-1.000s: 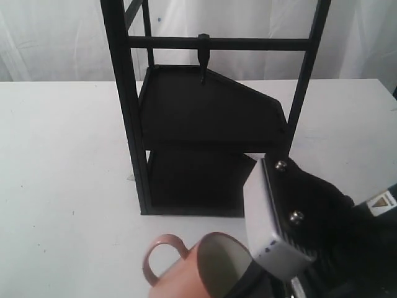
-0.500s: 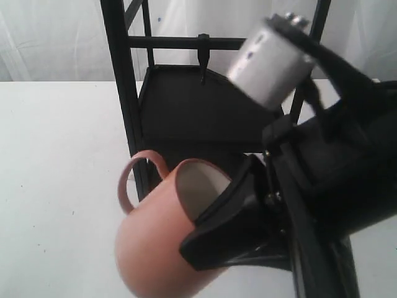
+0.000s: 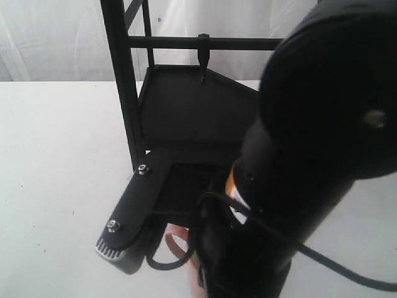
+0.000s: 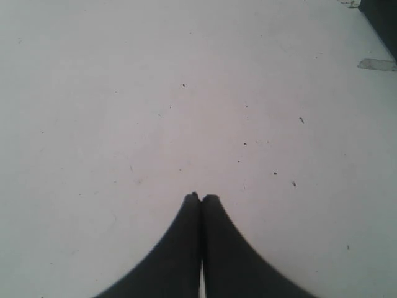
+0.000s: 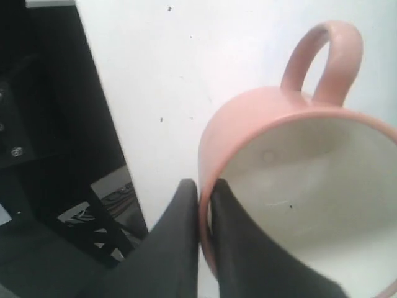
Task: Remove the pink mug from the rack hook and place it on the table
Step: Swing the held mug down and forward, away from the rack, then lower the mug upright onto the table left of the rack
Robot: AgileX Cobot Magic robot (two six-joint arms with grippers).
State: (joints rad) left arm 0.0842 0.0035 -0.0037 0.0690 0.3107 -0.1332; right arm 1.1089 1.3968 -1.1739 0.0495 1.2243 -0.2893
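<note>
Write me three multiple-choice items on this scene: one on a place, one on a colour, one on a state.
1. Where does the right hand grip the mug?
A. handle
B. rim
C. base

2. What colour is the mug's inside?
A. black
B. pink
C. cream-white

3. The left hand is:
A. shut and empty
B. open
C. shut on the mug

Answers:
1 B: in the right wrist view one finger sits inside the rim and one outside.
2 C: the inner wall shows pale cream.
3 A: its fingers meet over bare table.
</note>
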